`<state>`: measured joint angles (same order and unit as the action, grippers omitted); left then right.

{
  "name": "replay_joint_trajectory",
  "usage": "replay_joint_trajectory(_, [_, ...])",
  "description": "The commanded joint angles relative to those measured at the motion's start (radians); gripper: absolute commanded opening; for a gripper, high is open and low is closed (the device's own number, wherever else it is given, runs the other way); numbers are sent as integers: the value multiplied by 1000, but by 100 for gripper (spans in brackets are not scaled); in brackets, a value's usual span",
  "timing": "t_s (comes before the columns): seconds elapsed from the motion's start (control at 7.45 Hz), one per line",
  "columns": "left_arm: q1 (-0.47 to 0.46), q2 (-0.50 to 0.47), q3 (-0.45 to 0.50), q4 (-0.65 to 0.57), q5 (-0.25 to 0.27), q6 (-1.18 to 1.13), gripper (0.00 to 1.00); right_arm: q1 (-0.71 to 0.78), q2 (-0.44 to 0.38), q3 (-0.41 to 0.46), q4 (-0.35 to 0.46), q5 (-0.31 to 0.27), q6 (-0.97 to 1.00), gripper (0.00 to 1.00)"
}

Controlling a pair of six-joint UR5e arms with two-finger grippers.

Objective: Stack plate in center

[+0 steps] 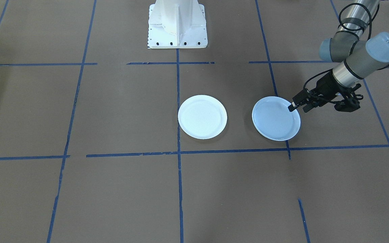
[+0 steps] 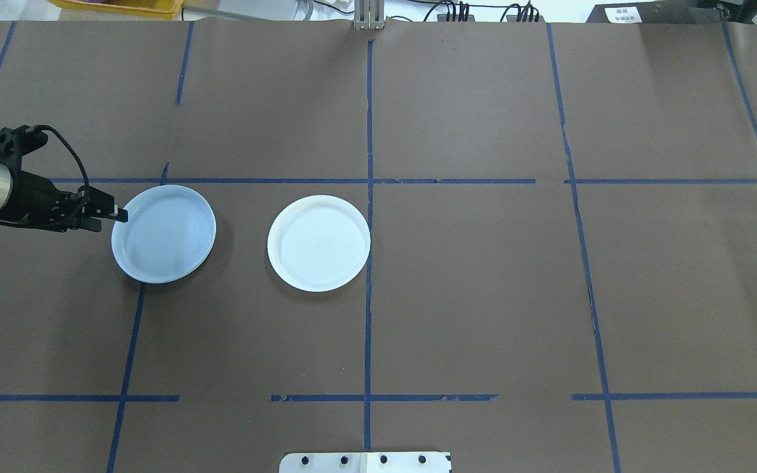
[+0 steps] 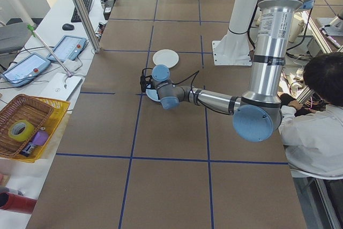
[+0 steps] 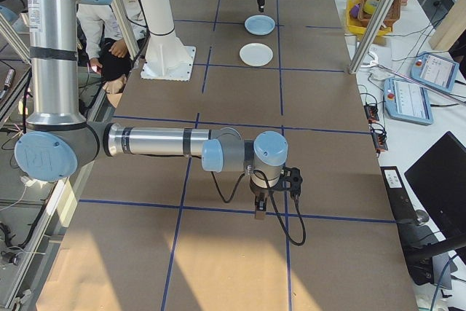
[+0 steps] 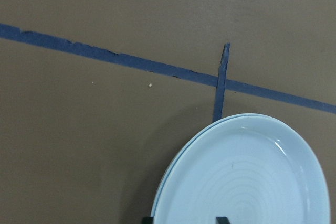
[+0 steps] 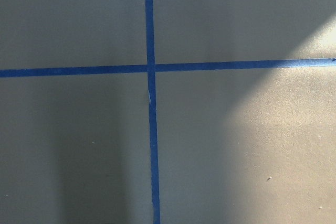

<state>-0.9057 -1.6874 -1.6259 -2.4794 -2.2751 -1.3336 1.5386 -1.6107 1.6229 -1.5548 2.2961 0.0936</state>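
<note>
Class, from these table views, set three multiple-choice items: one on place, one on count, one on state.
1. Which end effector is at the bluish plate's rim?
A. left
B. right
C. neither

2. How many plates lie apart on the table?
A. one
B. two
C. four

3. The two plates are:
A. stacked
B. touching edge to edge
C. apart

Answers:
1 A: the left end effector sits at the edge of the bluish plate; the right end effector hangs far off over bare table.
2 B: the bluish plate and the white plate.
3 C: brown table shows between them.
</note>
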Motion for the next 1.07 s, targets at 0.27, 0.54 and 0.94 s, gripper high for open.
replay_joint_trajectory(0.27, [247, -165, -101, 249, 282, -252, 100, 0, 0, 0, 1, 0, 0, 100])
replay_joint_trajectory(0.54, [327, -208, -83, 250, 348, -304, 100, 0, 0, 0, -1, -1, 0, 100])
replay_joint_trajectory(0.94, [358, -305, 40, 249, 385, -318, 89, 0, 0, 0, -1, 0, 0, 100])
